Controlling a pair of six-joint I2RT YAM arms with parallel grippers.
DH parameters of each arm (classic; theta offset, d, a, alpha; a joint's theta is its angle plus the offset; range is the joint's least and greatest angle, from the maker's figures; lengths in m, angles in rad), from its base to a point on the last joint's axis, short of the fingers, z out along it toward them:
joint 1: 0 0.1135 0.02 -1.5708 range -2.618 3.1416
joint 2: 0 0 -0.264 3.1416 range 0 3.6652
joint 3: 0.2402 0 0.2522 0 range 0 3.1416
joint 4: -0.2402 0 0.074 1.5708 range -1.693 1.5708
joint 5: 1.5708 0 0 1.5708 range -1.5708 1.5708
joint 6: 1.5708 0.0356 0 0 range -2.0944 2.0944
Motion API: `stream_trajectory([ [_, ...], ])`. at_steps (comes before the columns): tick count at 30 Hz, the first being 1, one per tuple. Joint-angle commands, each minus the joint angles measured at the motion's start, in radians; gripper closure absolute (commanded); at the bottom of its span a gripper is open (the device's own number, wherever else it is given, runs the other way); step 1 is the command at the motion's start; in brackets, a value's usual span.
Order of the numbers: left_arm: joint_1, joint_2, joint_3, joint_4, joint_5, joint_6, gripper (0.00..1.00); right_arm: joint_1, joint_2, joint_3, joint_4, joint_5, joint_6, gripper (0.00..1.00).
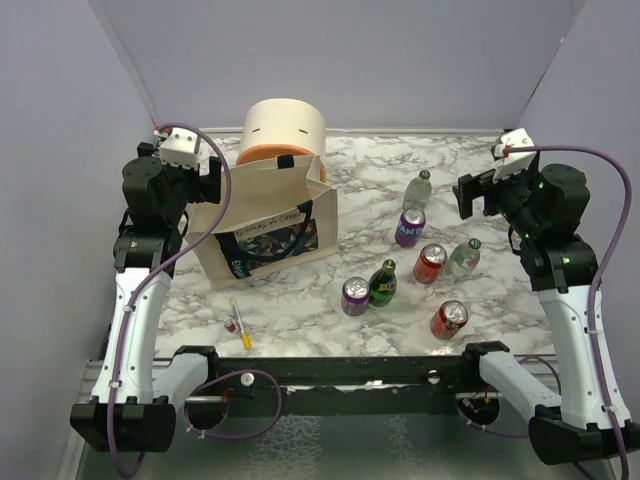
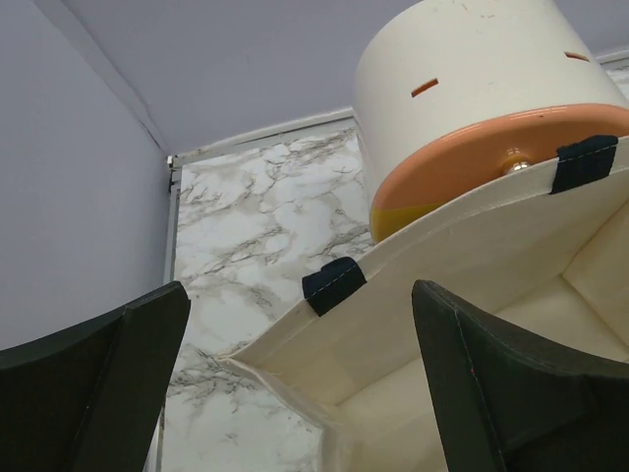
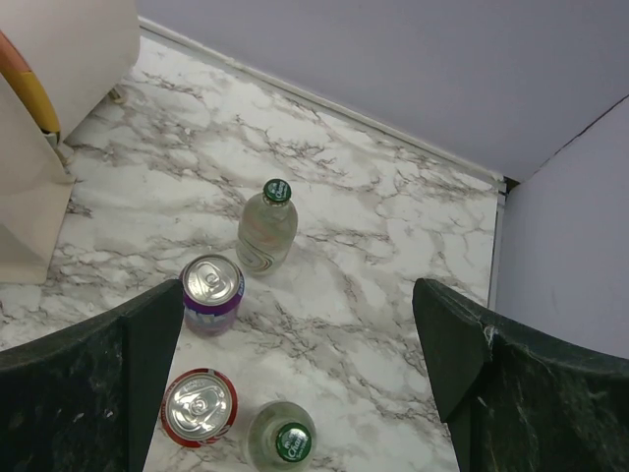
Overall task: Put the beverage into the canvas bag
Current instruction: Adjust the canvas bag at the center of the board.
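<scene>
Well, the right gripper is hanging with its fingers spread wide and nothing between them, looking down on the drinks. The left gripper is gaping just as wide and just as empty, right at the near rim of the bag. The bag is standing open-mouthed at the back left of the table, against or just in front of the box; I cannot tell which. Every drink is sitting outside it on the right: a clear bottle and a purple can under the right fingers, a red can and another bottle just beside.

They are crowding each other, so I am guessing wide fingers closing on one could be tipping its neighbour. The cloth is soft too: a nudge from the left arm might be folding the mouth shut, or a strap catching the drink going in.

As for writing, the purple can is showing "ANT" in the top view; the bag's lettering is reading "Coups de Coeur"
</scene>
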Motion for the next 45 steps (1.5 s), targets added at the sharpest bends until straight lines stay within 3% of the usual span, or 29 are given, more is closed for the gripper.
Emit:
stream_trajectory([
  [1,-0.007,-0.015,-0.02,0.059,0.059,-0.025,0.01,0.007,-0.015,-0.014,0.038,-0.028,-0.009,0.0],
  [19,-0.01,-0.021,-0.052,0.054,0.201,-0.002,0.01,0.011,0.0,-0.011,0.027,-0.12,-0.041,0.0],
  [28,-0.019,-0.011,-0.009,-0.037,0.38,0.012,0.01,0.011,0.01,-0.018,0.014,-0.16,-0.057,0.0],
  [40,-0.236,0.133,0.096,-0.329,0.41,0.212,0.02,0.011,0.06,-0.011,0.003,-0.229,-0.058,0.0],
  [45,-0.302,0.195,0.097,-0.36,0.377,0.26,0.06,0.011,0.07,-0.019,-0.005,-0.239,-0.064,0.0],
])
